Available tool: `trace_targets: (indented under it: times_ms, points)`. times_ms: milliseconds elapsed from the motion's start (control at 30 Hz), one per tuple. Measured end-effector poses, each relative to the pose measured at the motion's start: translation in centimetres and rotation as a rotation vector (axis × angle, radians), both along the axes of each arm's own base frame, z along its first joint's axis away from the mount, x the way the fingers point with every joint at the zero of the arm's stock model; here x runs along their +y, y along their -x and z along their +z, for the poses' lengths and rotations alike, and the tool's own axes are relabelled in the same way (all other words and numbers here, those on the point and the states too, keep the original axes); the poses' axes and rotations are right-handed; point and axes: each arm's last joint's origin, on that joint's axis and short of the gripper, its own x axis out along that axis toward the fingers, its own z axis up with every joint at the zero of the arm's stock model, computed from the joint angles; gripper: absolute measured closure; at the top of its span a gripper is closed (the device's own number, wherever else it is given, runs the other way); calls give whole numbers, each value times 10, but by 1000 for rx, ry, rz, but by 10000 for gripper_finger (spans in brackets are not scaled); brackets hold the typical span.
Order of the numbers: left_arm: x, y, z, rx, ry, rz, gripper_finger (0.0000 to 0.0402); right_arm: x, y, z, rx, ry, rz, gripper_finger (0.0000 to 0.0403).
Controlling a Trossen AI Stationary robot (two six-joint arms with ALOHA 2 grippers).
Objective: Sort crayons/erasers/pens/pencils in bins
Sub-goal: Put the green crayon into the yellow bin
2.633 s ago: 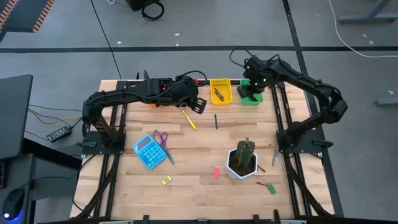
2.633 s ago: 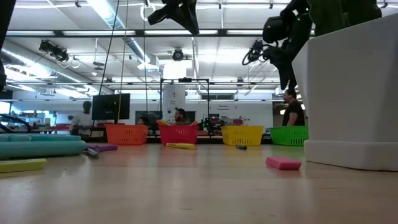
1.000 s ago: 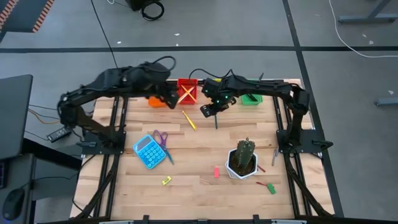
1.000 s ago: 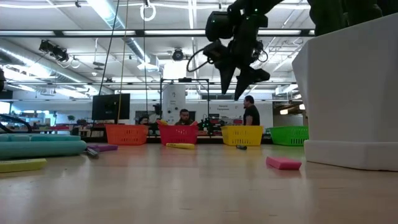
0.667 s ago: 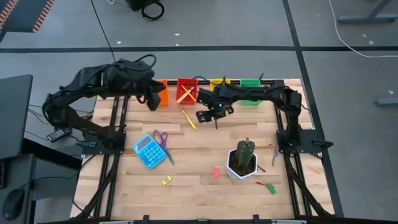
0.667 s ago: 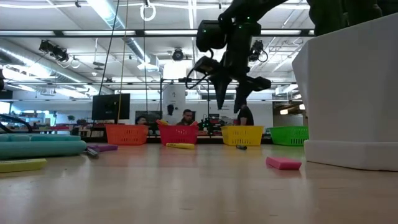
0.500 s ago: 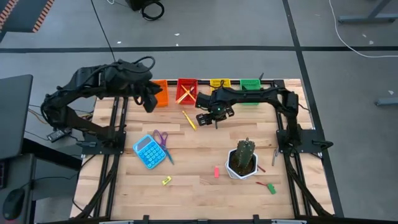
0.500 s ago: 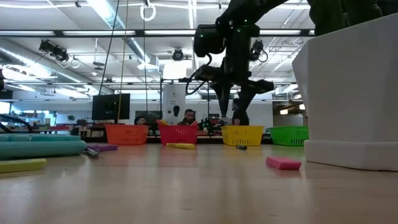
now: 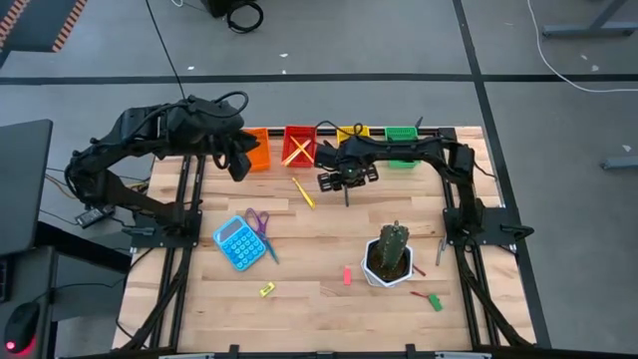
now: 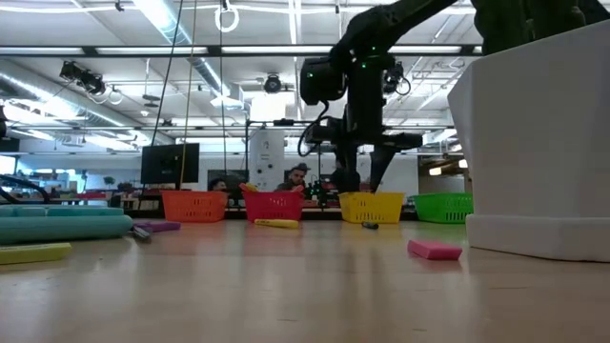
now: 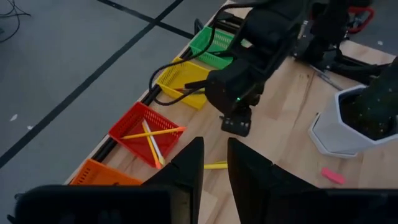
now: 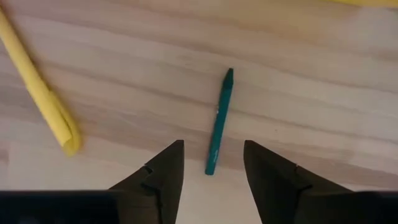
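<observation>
right gripper (image 12: pixel 211 163) partly open, empty, right above the green crayon (image 12: pixel 219 122) lying flat on the table (image 12: pixel 311 93) between its fingers | risk: we descend off-centre, a finger nudges it, it rolls clear

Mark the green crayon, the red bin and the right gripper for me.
green crayon (image 12: pixel 219 122): right wrist view, middle of its shaft.
red bin (image 9: pixel 299 147): high view, bare floor between the pencils.
right gripper (image 12: pixel 212 169): right wrist view, gap midway between its open fingertips, above the crayon.
</observation>
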Motion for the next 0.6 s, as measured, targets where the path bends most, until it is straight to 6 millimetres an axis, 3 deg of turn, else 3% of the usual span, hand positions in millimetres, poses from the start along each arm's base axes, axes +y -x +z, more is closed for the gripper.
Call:
trace_targets:
  times_ms: [367,600]
  points:
    - [0,0,0,-4,10,9,317,-11,-1,-23,42,-42,-3,240]
    - [0,0,0,-14,18,17,321,-8,-2,-32,63,-63,18,240]
